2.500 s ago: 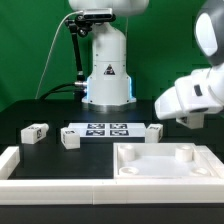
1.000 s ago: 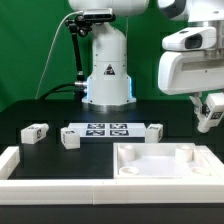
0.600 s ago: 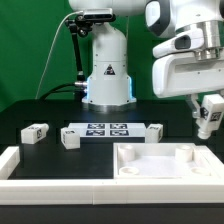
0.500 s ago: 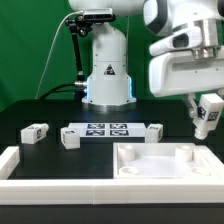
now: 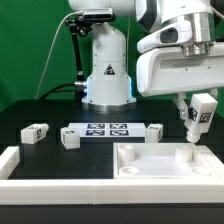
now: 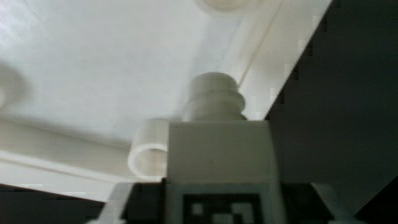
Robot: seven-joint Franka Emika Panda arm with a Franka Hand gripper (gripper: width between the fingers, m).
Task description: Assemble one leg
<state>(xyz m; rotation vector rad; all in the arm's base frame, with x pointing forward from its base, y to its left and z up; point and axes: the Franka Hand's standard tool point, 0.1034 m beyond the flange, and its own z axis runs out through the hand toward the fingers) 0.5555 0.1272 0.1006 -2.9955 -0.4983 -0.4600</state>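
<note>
The leg (image 5: 201, 116) is hanging peg-first over a corner of the big white square piece (image 5: 150, 172). We're seeing the gripper (image 5: 197, 110) pinching it, probably lining up a hole.

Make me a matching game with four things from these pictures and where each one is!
Things:
1. held leg
2. marker board
3. big white piece
4. robot base

Places:
A. lying flat, covered in black-and-white tags
B. in the gripper, up in the air
C. at the back, in the middle
D. in front, on the exterior view's right

Pairs: 1-B, 2-A, 3-D, 4-C.
</note>
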